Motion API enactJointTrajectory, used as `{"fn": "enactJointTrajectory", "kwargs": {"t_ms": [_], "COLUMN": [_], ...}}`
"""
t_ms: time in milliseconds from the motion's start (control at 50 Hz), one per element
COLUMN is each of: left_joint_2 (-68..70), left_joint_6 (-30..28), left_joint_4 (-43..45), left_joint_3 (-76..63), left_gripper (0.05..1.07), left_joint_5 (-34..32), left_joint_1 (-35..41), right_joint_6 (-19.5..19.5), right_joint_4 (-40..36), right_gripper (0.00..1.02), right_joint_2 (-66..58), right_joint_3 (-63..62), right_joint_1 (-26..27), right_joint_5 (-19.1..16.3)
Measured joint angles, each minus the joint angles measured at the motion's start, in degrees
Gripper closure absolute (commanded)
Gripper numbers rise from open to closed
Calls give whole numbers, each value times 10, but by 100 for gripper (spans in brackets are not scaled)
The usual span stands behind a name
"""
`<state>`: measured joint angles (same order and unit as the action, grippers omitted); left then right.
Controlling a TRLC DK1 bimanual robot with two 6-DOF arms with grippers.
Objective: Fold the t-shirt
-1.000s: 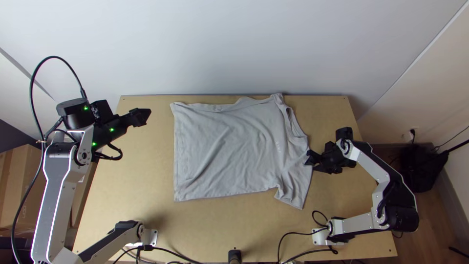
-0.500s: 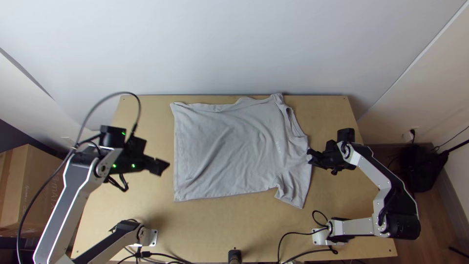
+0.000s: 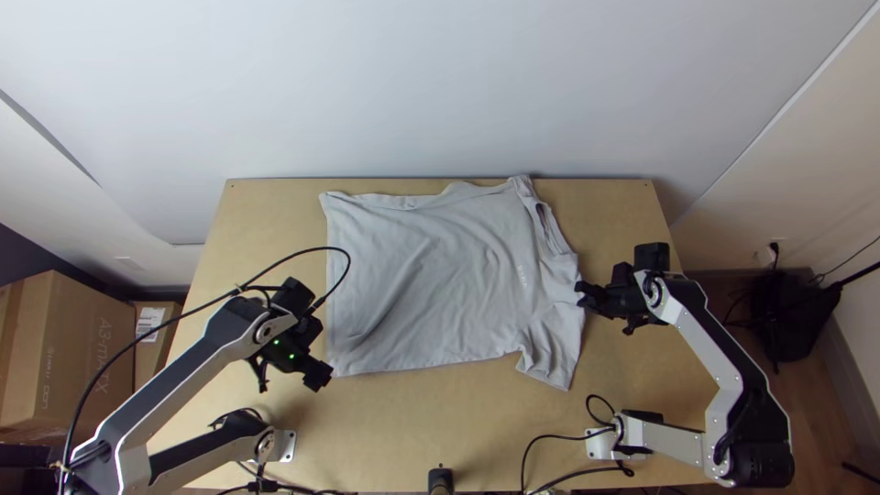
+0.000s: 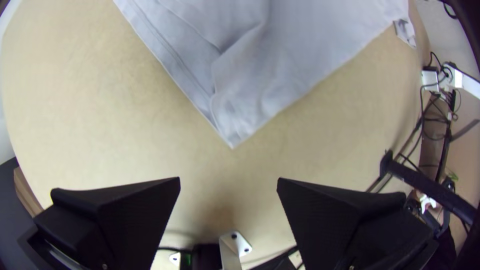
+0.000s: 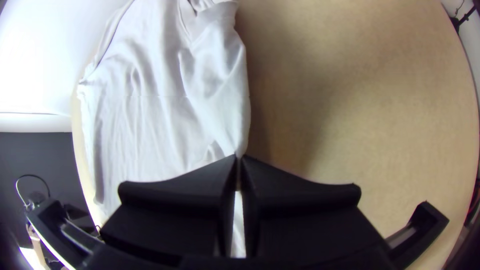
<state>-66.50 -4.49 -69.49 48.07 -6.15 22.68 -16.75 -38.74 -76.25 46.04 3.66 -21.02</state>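
My right gripper (image 3: 583,295) pinches the side edge of the t-shirt (image 3: 440,275), right of centre; my left gripper (image 3: 318,374), left of centre, has its fingers parted beside the lower-left corner. The shirt lies spread and wrinkled mid-frame. My left arm's cable (image 3: 307,250) loops across its left side. Loose cables (image 3: 550,438) run along the table's (image 3: 394,422) lower edge; a cardboard box (image 3: 69,357) stands at the far left.

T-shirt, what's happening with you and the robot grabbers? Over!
Right gripper: jaws shut on t-shirt edge. Left gripper: jaws open, near a corner. It's spread, wrinkled. Black cable loops above it.
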Motion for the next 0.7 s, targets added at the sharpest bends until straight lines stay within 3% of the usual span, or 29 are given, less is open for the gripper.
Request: {"fn": "enactJointTrajectory", "kwargs": {"t_ms": [60, 180, 560, 700], "left_joint_2": [-3, -4, -56, -63], "left_joint_6": [3, 7, 6, 4], "left_joint_4": [40, 101, 140, 154], "left_joint_3": [-19, -39, -43, -56], "left_gripper": [35, 35, 35, 58], "left_joint_5": [0, 0, 0, 0], "left_joint_1": [0, 1, 8, 17], "right_joint_6": [-6, -15, -23, -25], "right_joint_4": [-1, -3, -5, -5], "right_gripper": [100, 100, 100, 100], "right_joint_2": [7, 15, 37, 43], "right_joint_3": [-3, -9, -14, -17], "right_joint_1": [-7, -15, -18, -18], "right_joint_5": [0, 0, 0, 0]}}
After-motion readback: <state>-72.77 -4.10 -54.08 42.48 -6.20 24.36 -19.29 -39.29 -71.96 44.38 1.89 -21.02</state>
